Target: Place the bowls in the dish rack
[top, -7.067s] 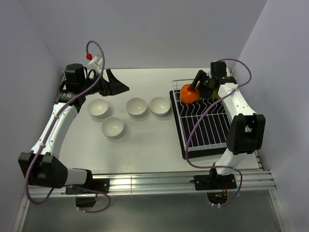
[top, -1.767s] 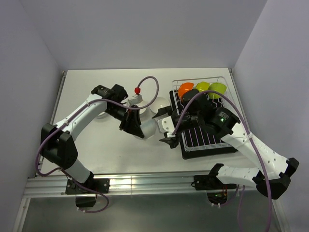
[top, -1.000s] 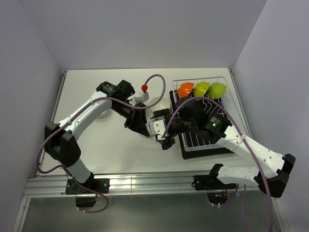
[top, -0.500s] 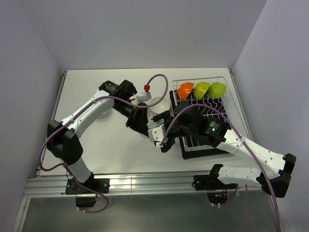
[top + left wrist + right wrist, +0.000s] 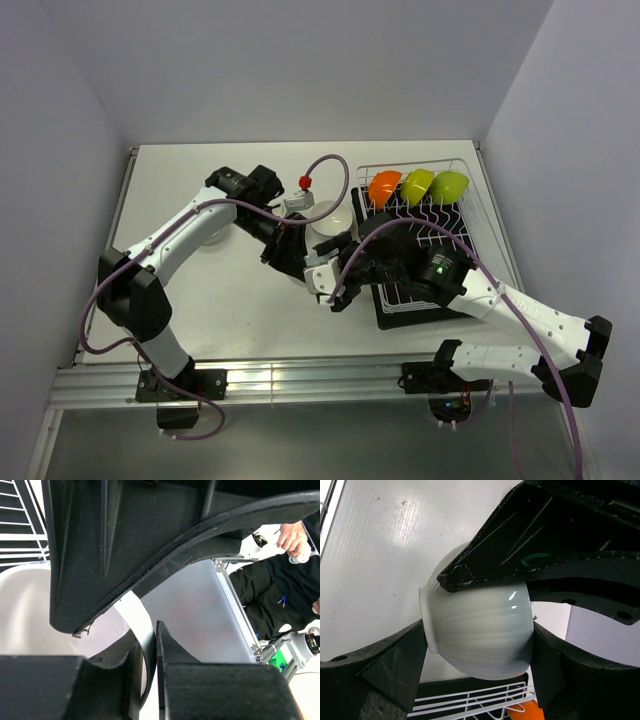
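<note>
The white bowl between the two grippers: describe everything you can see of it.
The white bowl is small, round and glossy, ceramic by its look, with faint ribs down its outer wall and a thickened rim. It is tipped on its side above the table, just left of the dish rack. The left gripper pinches its thin wall at the rim. The right gripper straddles it, one finger against the rim and the other against the base.

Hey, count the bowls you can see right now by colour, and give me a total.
White bowls: 3 in sight; left arm may hide more
Lime green bowls: 2
Orange bowl: 1
Total: 6 visible
</note>
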Robot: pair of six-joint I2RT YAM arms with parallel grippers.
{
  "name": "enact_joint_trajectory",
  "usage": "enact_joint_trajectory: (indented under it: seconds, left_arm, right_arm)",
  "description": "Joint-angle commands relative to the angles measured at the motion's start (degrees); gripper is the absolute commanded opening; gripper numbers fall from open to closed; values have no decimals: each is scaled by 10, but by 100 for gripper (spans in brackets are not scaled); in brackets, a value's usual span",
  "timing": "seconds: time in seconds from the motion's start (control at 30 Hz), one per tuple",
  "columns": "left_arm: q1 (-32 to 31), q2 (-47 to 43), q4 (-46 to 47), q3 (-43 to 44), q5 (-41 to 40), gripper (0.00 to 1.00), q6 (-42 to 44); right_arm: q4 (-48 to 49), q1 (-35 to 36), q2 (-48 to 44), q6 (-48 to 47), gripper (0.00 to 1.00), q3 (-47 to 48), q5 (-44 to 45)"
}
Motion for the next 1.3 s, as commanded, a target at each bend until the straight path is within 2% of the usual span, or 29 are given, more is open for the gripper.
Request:
enact_joint_trajectory:
  seconds: [0.0, 0.03, 0.13, 0.47, 0.53, 0.6, 0.63, 0.7, 0.77, 0.83, 0.87, 0.9, 0.93, 0.97, 1.1, 1.2, 1.27]
  left_arm:
    - [-1, -1, 1, 36, 158, 20, 6]
    - [-2, 4, 1, 39, 156, 25, 6]
    - [-1, 9, 1, 49, 136, 32, 6]
    - [0, 8, 1, 54, 93, 53, 20]
    - [8, 9, 1, 61, 79, 69, 25]
    - [23, 11, 1, 71, 68, 72, 35]
    - [28, 10, 2, 74, 58, 79, 40]
    - [46, 10, 12, 87, 43, 80, 27]
    - [59, 2, 79, 88, 4, 81, -14]
    - [69, -28, 171, 69, -38, 83, -123]
    - [76, -44, 277, 36, -89, 84, -164]
    - [80, -73, 338, 18, -110, 86, -228]
    - [85, -84, 417, 4, -127, 90, -253]
    - [99, -92, 447, -13, -159, 91, -272]
    - [115, -87, 434, 7, -197, 92, -270]
    - [115, -104, 467, -14, -201, 92, -295]
    - [114, -112, 482, -28, -200, 93, -310]
  right_arm:
    - [-2, 6, 1, 16, 0, 18, 4]
    - [-4, 7, -1, 17, 0, 18, 0]
    - [-8, 5, -13, 20, 0, 16, -11]
    - [-31, 5, -23, 16, 0, 26, -26]
    - [-37, 5, -28, 16, 0, 25, -26]
    - [-42, 5, -34, 18, 0, 22, -27]
    - [-43, 5, -37, 19, 0, 19, -27]
    - [-48, 5, -45, 22, 0, 16, -28]
    - [-52, 5, -50, 24, 0, 14, -24]
    - [-56, 5, -58, 24, 0, 14, -22]
    - [-57, 4, -63, 26, 0, 13, -19]
    - [-59, 3, -69, 28, 0, 13, -17]
    - [-61, 4, -71, 38, 0, 14, -15]
    - [-63, 3, -74, 49, 0, 13, -13]
    - [-78, -39, -78, 109, 0, 17, -55]
    - [-93, -119, -76, 159, 0, 31, -102]
    - [-109, -198, -70, 191, 0, 50, -129]
